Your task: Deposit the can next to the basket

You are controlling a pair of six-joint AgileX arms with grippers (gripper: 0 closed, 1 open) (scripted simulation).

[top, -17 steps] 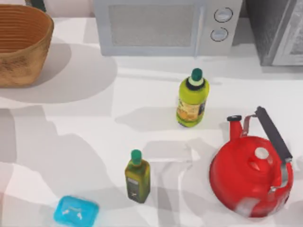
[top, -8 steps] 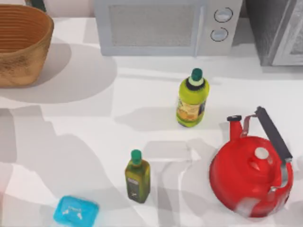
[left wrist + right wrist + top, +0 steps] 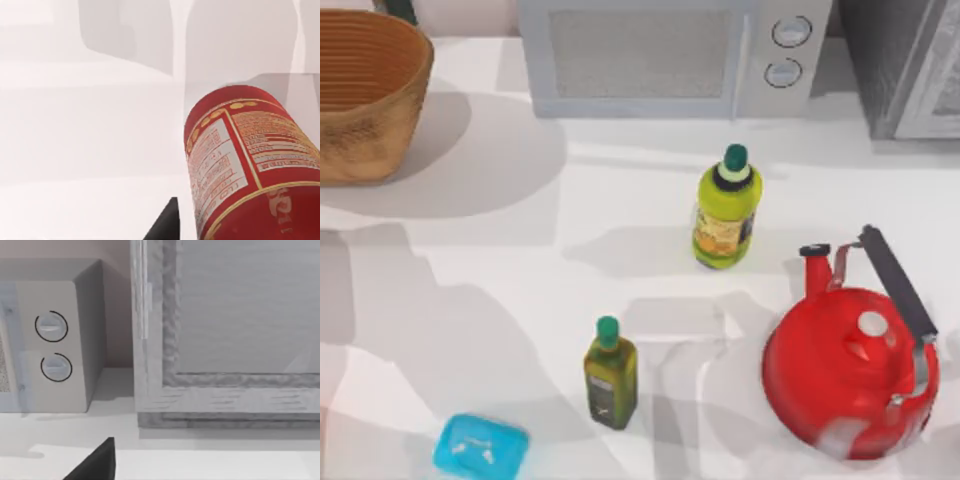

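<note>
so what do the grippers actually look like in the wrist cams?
Little to go on: a black, wedge-shaped finger tip of the left gripper in the left wrist view, and a similar matte black finger of the right gripper in the right wrist view. No cables or markings visible.

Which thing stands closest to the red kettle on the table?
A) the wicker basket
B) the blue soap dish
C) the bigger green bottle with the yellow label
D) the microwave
C: in the top view the bigger green bottle stands just up and left of the red kettle, while the basket sits far off in the table's top-left corner.
</note>
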